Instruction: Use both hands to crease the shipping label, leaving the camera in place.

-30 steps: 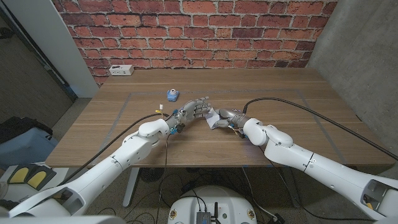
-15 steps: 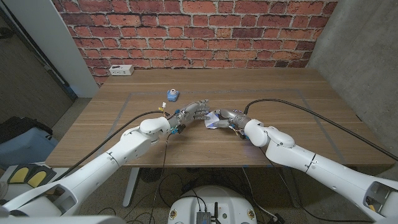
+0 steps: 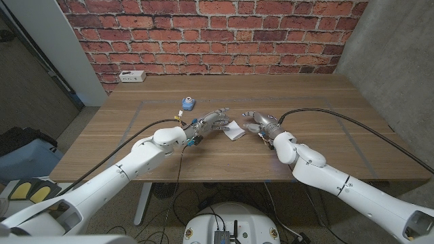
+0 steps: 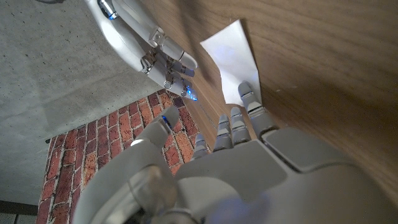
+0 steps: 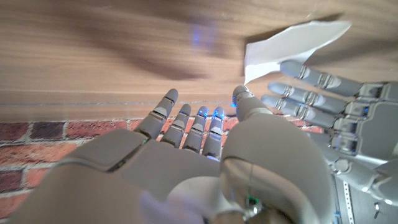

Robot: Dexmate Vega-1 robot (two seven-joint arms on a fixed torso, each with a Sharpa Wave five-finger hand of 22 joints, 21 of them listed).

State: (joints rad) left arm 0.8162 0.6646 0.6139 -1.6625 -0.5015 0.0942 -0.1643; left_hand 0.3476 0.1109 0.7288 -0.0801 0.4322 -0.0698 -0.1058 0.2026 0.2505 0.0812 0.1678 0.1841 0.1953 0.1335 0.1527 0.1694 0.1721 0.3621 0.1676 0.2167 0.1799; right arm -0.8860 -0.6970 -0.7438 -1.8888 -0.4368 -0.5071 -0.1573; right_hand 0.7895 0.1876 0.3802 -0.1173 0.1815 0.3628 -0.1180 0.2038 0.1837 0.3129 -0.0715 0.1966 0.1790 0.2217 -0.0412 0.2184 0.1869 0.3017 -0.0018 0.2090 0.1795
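Note:
The white shipping label (image 3: pixel 235 131) lies on the wooden table (image 3: pixel 319 102) between my two hands, one edge lifted a little. My left hand (image 3: pixel 211 122) is just to its left with the fingers spread, and the fingertips (image 4: pixel 247 94) reach the label (image 4: pixel 233 56) at its near edge. My right hand (image 3: pixel 261 123) stands a short way to the right of the label, fingers apart and holding nothing; it is also visible from the left wrist as the right hand (image 4: pixel 165 59). From the right wrist the label (image 5: pixel 292 38) lies just by my left hand's fingertips. The small blue camera (image 3: pixel 187 104) sits behind my left hand.
A white power strip (image 3: pixel 131 76) lies at the table's far left by the brick wall. Black cables (image 3: pixel 325 116) run across the table from both arms. Faint tape lines (image 3: pixel 139 108) mark a rectangle on the tabletop.
My right hand has let go of the label and drawn back to the right. The label, earlier raised between both hands, now lies on the table by my left fingertips.

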